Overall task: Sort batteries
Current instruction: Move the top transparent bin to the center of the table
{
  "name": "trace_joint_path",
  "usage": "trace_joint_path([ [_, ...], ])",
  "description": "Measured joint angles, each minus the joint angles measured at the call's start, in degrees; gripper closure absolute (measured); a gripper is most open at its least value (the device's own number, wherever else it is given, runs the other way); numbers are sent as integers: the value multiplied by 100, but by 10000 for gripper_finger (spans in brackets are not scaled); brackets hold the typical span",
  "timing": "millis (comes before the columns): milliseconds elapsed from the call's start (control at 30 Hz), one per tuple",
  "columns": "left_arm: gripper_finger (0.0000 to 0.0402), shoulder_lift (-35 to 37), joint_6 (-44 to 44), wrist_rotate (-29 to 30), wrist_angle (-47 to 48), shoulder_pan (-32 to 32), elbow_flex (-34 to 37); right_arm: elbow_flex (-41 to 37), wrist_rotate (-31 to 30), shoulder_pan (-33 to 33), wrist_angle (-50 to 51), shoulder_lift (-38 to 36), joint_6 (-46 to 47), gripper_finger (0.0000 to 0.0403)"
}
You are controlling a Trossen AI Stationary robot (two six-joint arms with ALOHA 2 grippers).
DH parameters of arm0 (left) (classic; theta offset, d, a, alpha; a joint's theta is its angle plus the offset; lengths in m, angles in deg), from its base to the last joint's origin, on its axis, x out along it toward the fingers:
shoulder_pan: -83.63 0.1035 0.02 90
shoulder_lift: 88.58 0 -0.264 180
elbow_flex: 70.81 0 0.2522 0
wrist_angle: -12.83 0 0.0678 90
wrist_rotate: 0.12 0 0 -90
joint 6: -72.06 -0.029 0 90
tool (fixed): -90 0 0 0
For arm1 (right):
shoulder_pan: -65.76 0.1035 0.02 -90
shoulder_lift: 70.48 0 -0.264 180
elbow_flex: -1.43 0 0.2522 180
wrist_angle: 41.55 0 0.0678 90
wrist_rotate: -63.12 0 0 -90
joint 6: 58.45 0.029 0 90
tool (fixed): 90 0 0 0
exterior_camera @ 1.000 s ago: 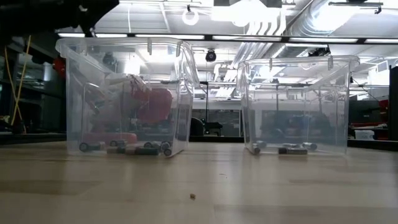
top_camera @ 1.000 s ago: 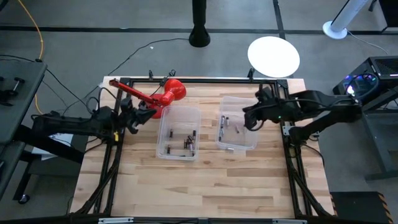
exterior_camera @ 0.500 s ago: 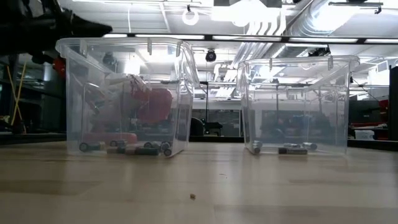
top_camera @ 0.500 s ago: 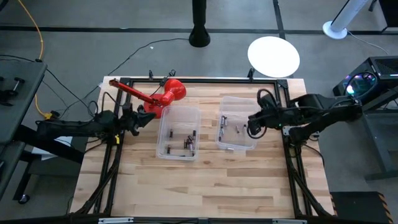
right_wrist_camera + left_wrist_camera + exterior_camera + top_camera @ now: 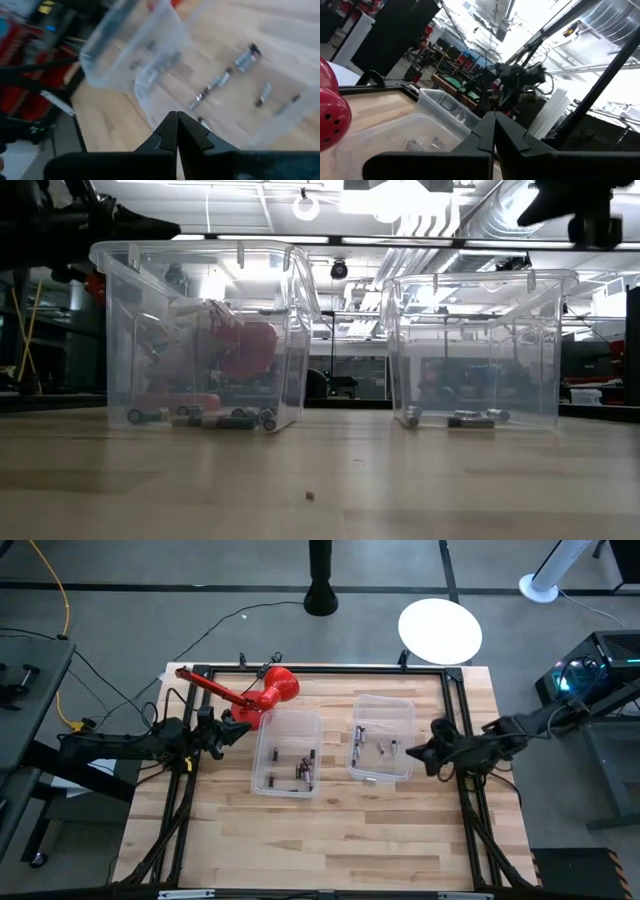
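Observation:
Two clear bins stand side by side mid-table. The left bin (image 5: 288, 753) holds several dark batteries (image 5: 303, 769) lying on its floor, which also show in the low view (image 5: 215, 419). The right bin (image 5: 381, 738) holds several silvery batteries (image 5: 375, 747), seen too from my right wrist (image 5: 246, 58). My left gripper (image 5: 243, 726) is shut and empty, just off the left bin's far-left corner. My right gripper (image 5: 410, 752) is also shut and empty. It hangs by the right bin's right wall, above the rim (image 5: 545, 205).
A red desk lamp (image 5: 265, 692) lies at the table's far left, its head behind the left bin. A black frame (image 5: 320, 668) runs along the table's far, left and right edges. Bare wood (image 5: 320, 840) lies between the bins and the near edge.
My right gripper, shut throughout, has drawn back from over the right bin toward the table's right edge and sunk, its arm folding in. My left gripper, also shut, has sunk a little beside the left bin. Bins and batteries have kept still.

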Motion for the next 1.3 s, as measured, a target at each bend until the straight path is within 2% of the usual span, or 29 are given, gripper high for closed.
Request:
trace_joint_path([
  [267, 401, -2, 0, -2, 4, 0, 0, -2272, 186, -762, -2898, -2101, -2577, 403],
  [367, 401, -2, 0, -2, 4, 0, 0, -2850, 759, -1248, -3746, -2690, -3308, 403],
  [433, 401, -2, 0, -2, 4, 0, -2, -3146, 1348, -1547, -4062, -2982, -3762, 403],
  [600, 401, -4, 0, -1, 4, 0, -2, -3698, 2605, -2056, -4220, -3477, -4696, 403],
  [700, 401, -4, 0, 0, 4, 0, -4, -3964, 2974, -2209, -4244, -3676, -4895, 403],
  [900, 401, 131, -1, -1, 55, 0, -4, -4278, 3062, -2353, -4244, -3885, -5159, 403],
  [1067, 402, 596, -2, 1, 189, 0, -7, -4343, 3053, -2491, -4052, -3908, -5445, 403],
  [1200, 401, 1094, -2, 0, 801, 0, -11, -4301, 3022, -2685, -4173, -3909, -5846, 403],
  [1300, 401, 1443, -2, 2, 1584, 0, -11, -4119, 2640, -2850, -4350, -3913, -6295, 403],
])
